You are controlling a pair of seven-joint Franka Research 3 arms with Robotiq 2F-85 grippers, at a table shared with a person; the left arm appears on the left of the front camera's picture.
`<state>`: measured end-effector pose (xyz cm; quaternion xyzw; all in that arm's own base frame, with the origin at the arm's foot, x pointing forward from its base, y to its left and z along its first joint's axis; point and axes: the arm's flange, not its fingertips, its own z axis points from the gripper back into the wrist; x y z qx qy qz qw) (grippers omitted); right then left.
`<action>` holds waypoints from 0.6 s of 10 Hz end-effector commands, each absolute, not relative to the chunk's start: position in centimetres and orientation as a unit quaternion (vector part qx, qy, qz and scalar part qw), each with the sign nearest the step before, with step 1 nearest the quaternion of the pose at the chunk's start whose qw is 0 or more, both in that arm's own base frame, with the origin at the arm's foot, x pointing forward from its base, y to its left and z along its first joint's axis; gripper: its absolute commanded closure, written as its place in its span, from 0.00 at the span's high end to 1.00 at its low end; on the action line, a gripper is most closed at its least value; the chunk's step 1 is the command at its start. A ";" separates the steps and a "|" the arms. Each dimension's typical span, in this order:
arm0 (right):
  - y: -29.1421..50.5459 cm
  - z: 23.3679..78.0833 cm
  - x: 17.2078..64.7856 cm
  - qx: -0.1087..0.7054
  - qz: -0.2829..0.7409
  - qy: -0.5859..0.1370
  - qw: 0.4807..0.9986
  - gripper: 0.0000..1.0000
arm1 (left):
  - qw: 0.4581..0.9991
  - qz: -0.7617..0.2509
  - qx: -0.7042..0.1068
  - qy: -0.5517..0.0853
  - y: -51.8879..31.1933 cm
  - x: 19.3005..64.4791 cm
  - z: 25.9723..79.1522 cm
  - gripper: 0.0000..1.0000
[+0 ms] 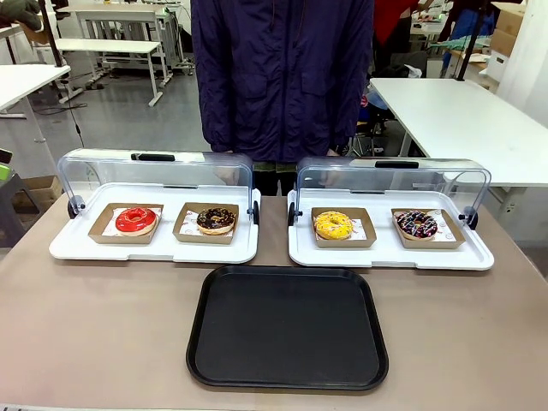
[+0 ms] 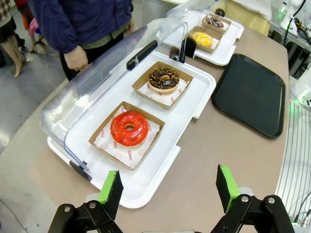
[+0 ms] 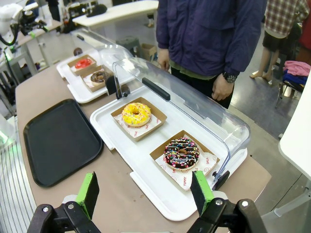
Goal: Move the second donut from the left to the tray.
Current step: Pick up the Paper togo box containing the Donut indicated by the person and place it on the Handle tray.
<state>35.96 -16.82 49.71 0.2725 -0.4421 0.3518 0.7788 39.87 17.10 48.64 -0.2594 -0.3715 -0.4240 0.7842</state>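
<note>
The left gripper (image 2: pixel 167 189) and right gripper (image 3: pixel 144 191) both hung with fingers apart, holding nothing. The chocolate donut (image 1: pixel 216 220) sat in its cardboard holder (image 1: pixel 205 239) on the left display tray (image 1: pixel 154 251), just right of the red donut (image 1: pixel 137 220) and beyond the black tray (image 1: pixel 287 330). A careless reach might have snagged the raised lid (image 1: pixel 103 167), crushed the glaze, or taken the red neighbour instead.

Sprinkled chocolate donut (image 2: pixel 154 78) beside red donut (image 2: pixel 118 132)

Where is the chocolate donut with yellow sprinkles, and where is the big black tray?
chocolate donut with yellow sprinkles (image 2: pixel 155 80), left wrist view, on the glazed ring beside the hole.
black tray (image 1: pixel 287 330), front view, on its bare flat middle.
</note>
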 end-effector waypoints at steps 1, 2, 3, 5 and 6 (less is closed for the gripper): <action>-16.8 49.7 36.3 0.272 0.356 -0.459 0.767 1.00 | 0.779 -0.425 -0.265 -0.377 17.1 39.9 48.6 1.00; -16.8 49.7 36.3 0.272 0.356 -0.459 0.767 1.00 | 0.779 -0.425 -0.265 -0.377 17.1 39.9 48.6 1.00; -16.8 49.7 36.3 0.272 0.356 -0.459 0.767 1.00 | 0.779 -0.425 -0.265 -0.377 17.1 39.9 48.6 1.00; -16.8 49.7 36.3 0.272 0.356 -0.459 0.767 1.00 | 0.779 -0.425 -0.265 -0.377 17.1 39.9 48.6 1.00; -16.8 49.7 36.3 0.272 0.356 -0.459 0.767 1.00 | 0.779 -0.425 -0.265 -0.377 17.1 39.9 48.6 1.00</action>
